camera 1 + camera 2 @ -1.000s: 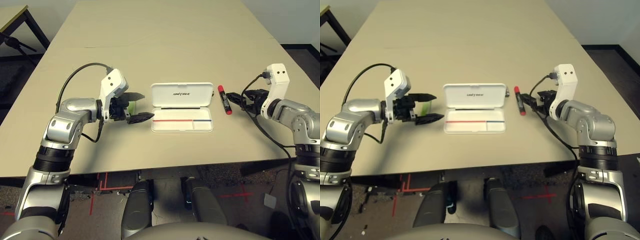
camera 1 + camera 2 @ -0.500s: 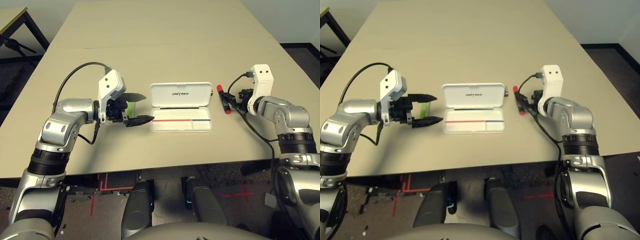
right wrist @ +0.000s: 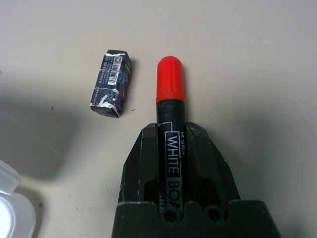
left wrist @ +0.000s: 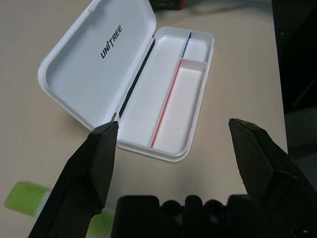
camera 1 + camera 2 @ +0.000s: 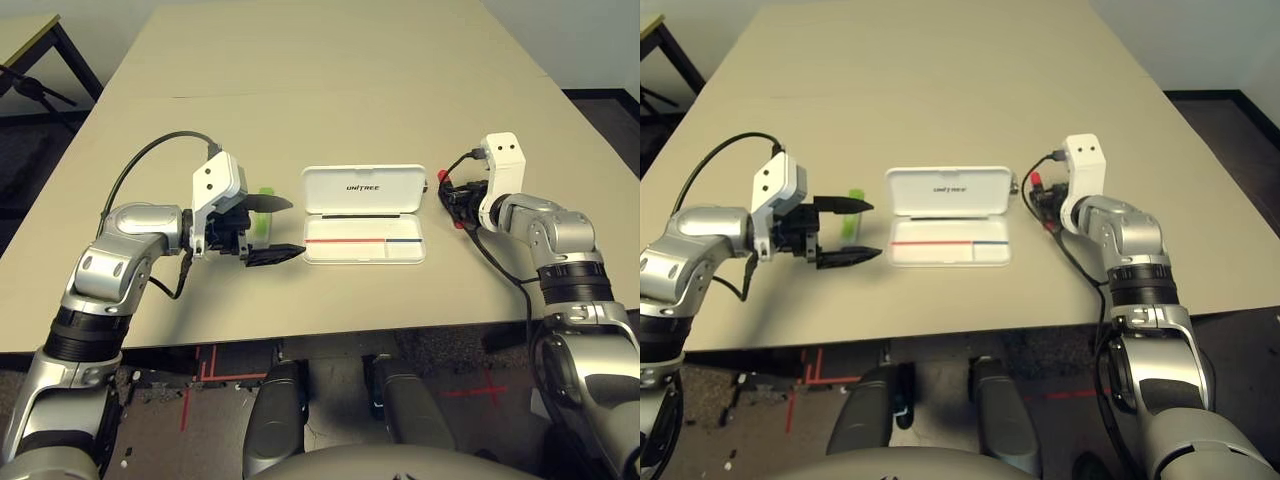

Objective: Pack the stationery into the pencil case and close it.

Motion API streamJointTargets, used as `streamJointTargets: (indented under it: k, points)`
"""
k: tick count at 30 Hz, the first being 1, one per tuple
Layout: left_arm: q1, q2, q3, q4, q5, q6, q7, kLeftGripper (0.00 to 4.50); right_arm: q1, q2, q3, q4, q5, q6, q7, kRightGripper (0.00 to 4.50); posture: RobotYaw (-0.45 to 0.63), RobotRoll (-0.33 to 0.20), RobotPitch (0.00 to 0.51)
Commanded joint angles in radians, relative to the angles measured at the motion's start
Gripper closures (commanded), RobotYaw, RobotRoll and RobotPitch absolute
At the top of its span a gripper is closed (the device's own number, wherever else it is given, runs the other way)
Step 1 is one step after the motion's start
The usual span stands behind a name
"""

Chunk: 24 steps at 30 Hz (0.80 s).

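Right claw pinches the red marker with a black label.
Left claw stands wide apart, left of the open flat white plastic pencil case on the tan desk.

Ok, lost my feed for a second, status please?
Right gripper shut on red marker. Left gripper open, empty, by green stick. Pencil case open, nothing inside. Nothing in the way.

A beige table carries an open white case, green stick, marker and small dark piece.
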<state>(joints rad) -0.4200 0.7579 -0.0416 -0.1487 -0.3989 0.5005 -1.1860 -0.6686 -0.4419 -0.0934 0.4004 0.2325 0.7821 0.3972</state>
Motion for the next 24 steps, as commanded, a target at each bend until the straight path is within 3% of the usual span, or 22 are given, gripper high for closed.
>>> streamJointTargets:
  k: [1, 12, 19, 24]
  points:
    - [0.008, 0.009, -0.007, -0.021, -0.011, -0.014, -0.013, 0.0, -0.001, -0.022, 0.003, 0.04, -0.021, 0.026, -0.003, 3.98, 0.02, 0.0, 0.169]
    - [0.026, 0.006, -0.022, -0.038, -0.011, -0.018, -0.013, 0.0, -0.007, -0.155, 0.006, -0.072, -0.002, 0.075, 0.12, 3.98, 0.0, 0.0, 0.187]
    - [0.027, -0.005, -0.034, -0.051, -0.017, -0.018, -0.011, 0.0, 0.085, -0.357, 0.039, -0.278, 0.088, -0.025, 0.497, 3.98, -0.02, 0.0, 0.212]
    - [0.026, -0.008, -0.037, -0.059, -0.022, -0.015, -0.012, 0.0, 0.076, -0.523, 0.109, -0.374, 0.158, -0.033, 0.807, 3.98, -0.02, 0.0, 0.218]
